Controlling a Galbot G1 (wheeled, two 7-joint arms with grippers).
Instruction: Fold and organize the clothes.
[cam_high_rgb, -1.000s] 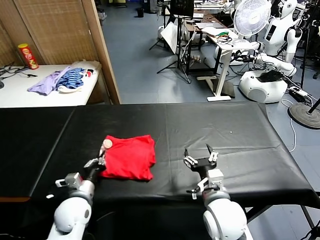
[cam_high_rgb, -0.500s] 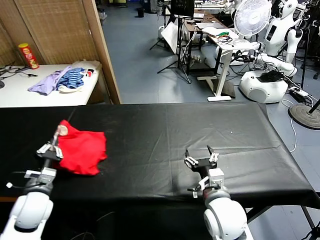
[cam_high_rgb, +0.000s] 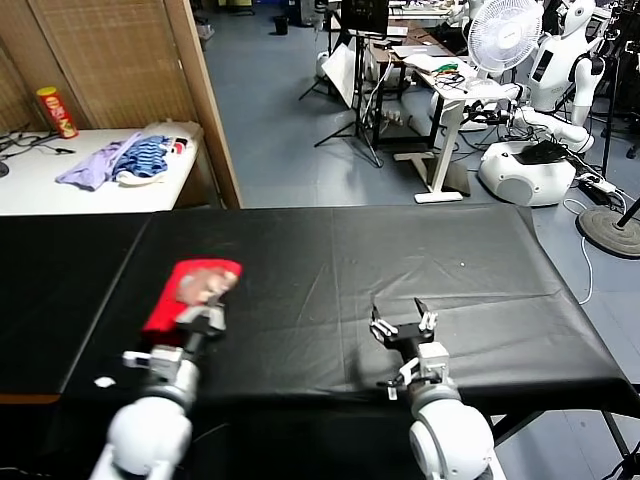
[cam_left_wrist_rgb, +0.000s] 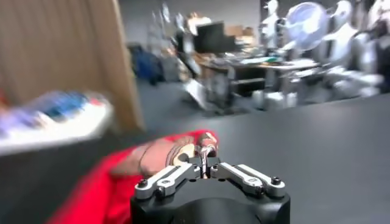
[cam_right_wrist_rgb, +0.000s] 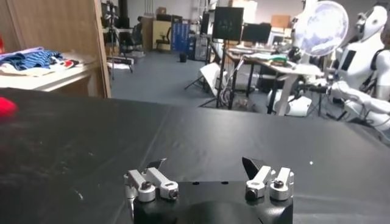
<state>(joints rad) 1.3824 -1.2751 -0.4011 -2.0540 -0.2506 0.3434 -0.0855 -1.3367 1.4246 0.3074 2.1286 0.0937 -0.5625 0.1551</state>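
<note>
The clothes are one red T-shirt (cam_high_rgb: 165, 305), bunched into a narrow strip on the left part of the black table (cam_high_rgb: 420, 250), its brown-and-white print (cam_high_rgb: 203, 284) facing up. My left gripper (cam_high_rgb: 206, 318) is at the strip's near right edge, shut on the red cloth. In the left wrist view the jaws of the left gripper (cam_left_wrist_rgb: 206, 159) are pressed together on the T-shirt (cam_left_wrist_rgb: 103, 189) by the print. My right gripper (cam_high_rgb: 403, 325) rests open near the table's front edge, well right of the shirt. In the right wrist view the right gripper (cam_right_wrist_rgb: 206, 164) holds nothing, and the T-shirt (cam_right_wrist_rgb: 6, 105) shows far off.
A white side table (cam_high_rgb: 40, 185) at the back left carries a heap of lilac and blue-striped garments (cam_high_rgb: 115, 160) and a red can (cam_high_rgb: 55, 112). A wooden partition (cam_high_rgb: 205, 100) stands behind the table. A small white scrap (cam_high_rgb: 104, 381) lies near the front left edge.
The left arm swung the shirt far left, then back toward the middle-left. The shirt went from a flat folded square to a narrow strip with the print up. The right arm stayed put.
</note>
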